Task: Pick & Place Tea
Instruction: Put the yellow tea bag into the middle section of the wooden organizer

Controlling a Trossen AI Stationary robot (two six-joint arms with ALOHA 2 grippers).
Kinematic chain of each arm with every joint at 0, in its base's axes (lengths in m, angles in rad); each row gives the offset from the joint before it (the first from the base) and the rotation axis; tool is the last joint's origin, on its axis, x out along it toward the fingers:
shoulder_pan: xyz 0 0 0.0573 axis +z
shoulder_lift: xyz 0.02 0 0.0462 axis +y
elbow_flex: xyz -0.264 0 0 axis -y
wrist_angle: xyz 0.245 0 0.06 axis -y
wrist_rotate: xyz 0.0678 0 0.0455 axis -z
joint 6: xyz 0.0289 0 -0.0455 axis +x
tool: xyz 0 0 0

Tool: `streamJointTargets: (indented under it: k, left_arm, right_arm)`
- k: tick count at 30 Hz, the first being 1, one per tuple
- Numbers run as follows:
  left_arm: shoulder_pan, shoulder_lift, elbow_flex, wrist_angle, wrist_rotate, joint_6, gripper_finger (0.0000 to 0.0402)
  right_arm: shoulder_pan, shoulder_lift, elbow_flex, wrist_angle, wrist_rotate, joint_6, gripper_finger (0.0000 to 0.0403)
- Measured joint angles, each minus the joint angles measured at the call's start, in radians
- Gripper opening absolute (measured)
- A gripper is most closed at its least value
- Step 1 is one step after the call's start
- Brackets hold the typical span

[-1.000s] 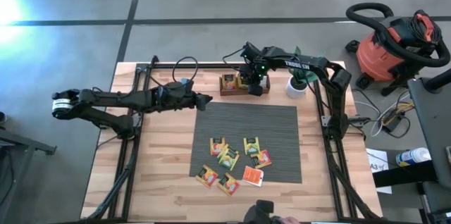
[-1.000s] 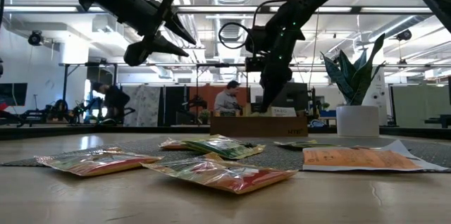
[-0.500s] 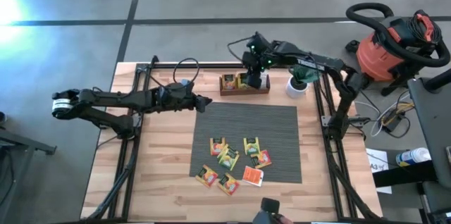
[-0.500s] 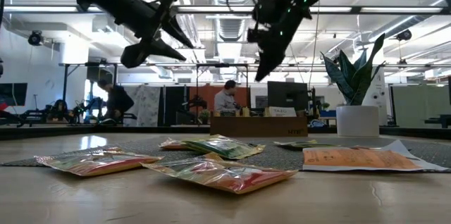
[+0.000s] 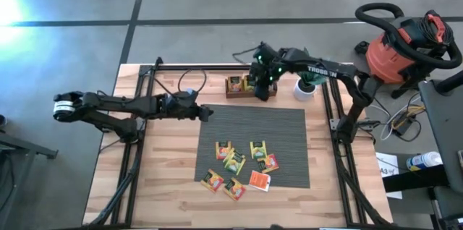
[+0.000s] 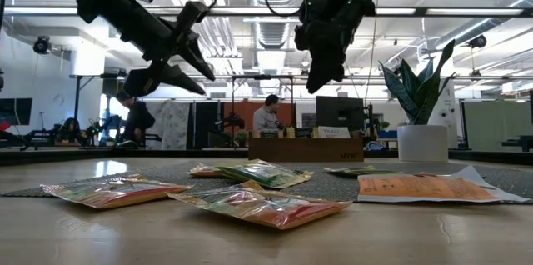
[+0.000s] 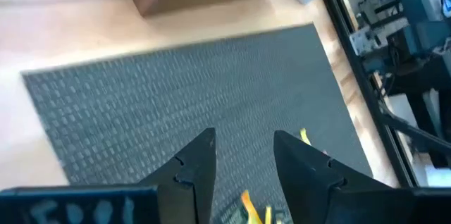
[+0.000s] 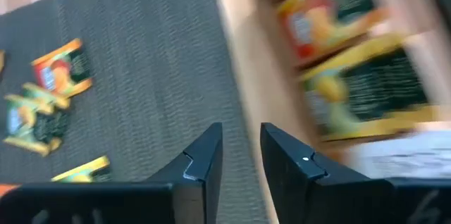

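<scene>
Several tea sachets, orange-red, yellow and green, lie flat on the near half of the grey ribbed mat. More sachets stand in the dark wooden tray at the mat's far edge. My right gripper hangs above the tray's right part, open, with nothing between its fingers. My left gripper hovers over the mat's far left corner, open and empty, pointing toward the table's right and slanting down.
A white pot with a plant stands just right of the tray. Black frame rails run along the table's left and right sides. An orange sachet lies nearest the front edge. A red vacuum stands on the floor, and people show in the room beyond.
My right gripper has risen from down at the tray to well above it and has rolled about its own axis. My left gripper has sunk a little and drifted toward the table's near edge, still open. The sachets on the mat have stayed put.
</scene>
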Motion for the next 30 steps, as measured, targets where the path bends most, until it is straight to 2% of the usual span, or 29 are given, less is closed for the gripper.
streamJointTargets:
  k: [8, 14, 19, 24, 30]
  left_arm:
    - [-0.097, 0.000, -0.009, 0.007, 0.004, 0.027, 0.0138]
    - [-0.164, 0.000, -0.009, 0.015, 0.004, 0.065, 0.0138]
    - [-0.212, 0.014, -0.010, 0.092, 0.001, 0.061, 0.0138]
    - [-0.278, 0.095, -0.010, 0.264, 0.001, 0.039, 0.0138]
    - [-0.364, 0.271, 0.006, 0.406, 0.002, -0.084, 0.0138]
  right_arm:
    - [0.170, 0.001, -0.093, 0.021, -0.002, 0.116, 0.0084]
    - [0.288, 0.001, -0.151, 0.094, 0.000, 0.285, 0.0075]
    - [0.388, 0.001, -0.192, 0.117, 0.002, 0.395, 0.0073]
    - [0.459, 0.001, -0.247, 0.188, 0.002, 0.441, 0.0077]
    - [0.486, 0.000, -0.328, 0.340, 0.005, 0.504, 0.0070]
